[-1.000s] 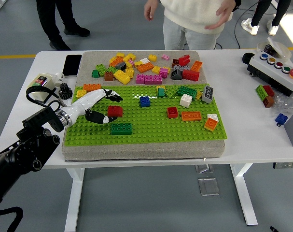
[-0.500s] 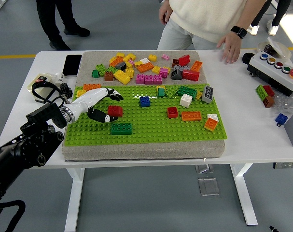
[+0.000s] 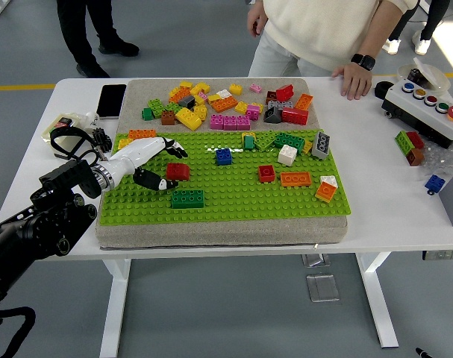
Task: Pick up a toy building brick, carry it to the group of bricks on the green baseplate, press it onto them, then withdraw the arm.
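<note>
A red brick sits on the green baseplate near its left side, just above a dark green brick. My left hand reaches in from the left, white with black fingertips. Its fingers are spread, the upper ones above the red brick and the thumb below its left end, and they do not clamp it. More bricks stand on the plate: blue, red, orange, white. The right arm is out of view.
Several loose bricks lie on the grey mat behind the plate. A phone lies at the back left and a button box at the right. A person's hand rests on the far table edge.
My left forearm has barely moved while the red brick stayed put. The person stepped right and set a hand down on the table's far edge.
</note>
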Available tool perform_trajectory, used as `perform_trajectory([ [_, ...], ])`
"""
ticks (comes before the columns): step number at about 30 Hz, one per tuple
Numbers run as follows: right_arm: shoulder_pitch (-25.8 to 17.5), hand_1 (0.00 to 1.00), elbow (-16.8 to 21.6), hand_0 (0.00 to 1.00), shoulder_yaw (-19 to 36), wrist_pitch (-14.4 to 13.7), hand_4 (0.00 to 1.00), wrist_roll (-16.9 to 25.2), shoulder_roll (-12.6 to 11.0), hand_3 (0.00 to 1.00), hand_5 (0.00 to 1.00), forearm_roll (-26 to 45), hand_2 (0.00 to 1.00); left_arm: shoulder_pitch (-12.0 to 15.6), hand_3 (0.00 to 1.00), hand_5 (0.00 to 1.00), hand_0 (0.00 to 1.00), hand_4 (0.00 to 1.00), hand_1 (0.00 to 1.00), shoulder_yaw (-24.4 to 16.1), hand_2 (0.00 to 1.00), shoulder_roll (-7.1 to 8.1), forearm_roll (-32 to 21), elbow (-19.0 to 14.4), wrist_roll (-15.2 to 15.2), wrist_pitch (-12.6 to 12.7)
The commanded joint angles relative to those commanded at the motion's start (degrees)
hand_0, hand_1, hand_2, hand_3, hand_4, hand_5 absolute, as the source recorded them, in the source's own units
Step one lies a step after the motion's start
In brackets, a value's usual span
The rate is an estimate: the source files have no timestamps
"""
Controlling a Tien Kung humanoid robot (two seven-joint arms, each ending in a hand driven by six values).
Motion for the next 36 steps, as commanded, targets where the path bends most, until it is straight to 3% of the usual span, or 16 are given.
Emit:
perform_trajectory([
  [8, 0.07, 0.675, 0.0, 0.755, -0.07, 0.01, 0.928, -0.03, -0.01, 0.651, 0.511, 0.12, 0.724, -0.29, 0.586, 0.042, 0.743, 0.772, 0.709, 0.58, 0.621, -0.14, -0.77, 0.86, -0.03, 0.81],
  [36, 0.23, 0.675, 0.0, 0.754, 0.1, 0.13, 0.927, 0.08, 0.06, 0.65, 0.51, 0.25, 0.724, -1.23, 0.596, 0.047, 0.757, 0.761, 0.725, 2.28, 0.638, -1.13, -1.86, 2.95, 0.58, 0.61],
])
